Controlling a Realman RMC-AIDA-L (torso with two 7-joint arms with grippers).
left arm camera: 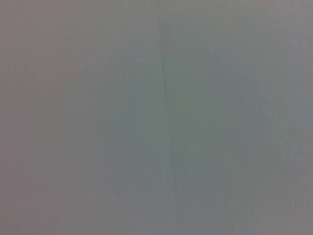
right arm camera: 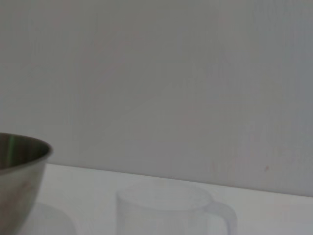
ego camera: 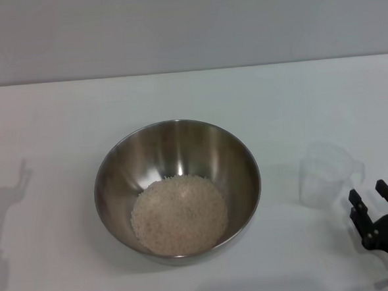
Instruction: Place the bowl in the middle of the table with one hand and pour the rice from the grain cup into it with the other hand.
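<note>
The steel bowl point(ego camera: 177, 186) stands in the middle of the white table point(ego camera: 48, 128). A mound of off-white rice point(ego camera: 179, 214) lies in its bottom. The clear grain cup point(ego camera: 328, 175) stands upright and looks empty on the table to the bowl's right. My right gripper point(ego camera: 369, 193) is open and empty, just in front of and to the right of the cup, apart from it. In the right wrist view the cup point(right arm camera: 171, 208) is close ahead and the bowl's wall point(right arm camera: 19, 186) shows beside it. My left gripper is out of view.
A grey wall point(ego camera: 187, 27) rises behind the table's far edge. The left wrist view shows only a plain grey surface with a thin seam point(left arm camera: 166, 112). An arm's shadow point(ego camera: 12, 196) falls on the table's left side.
</note>
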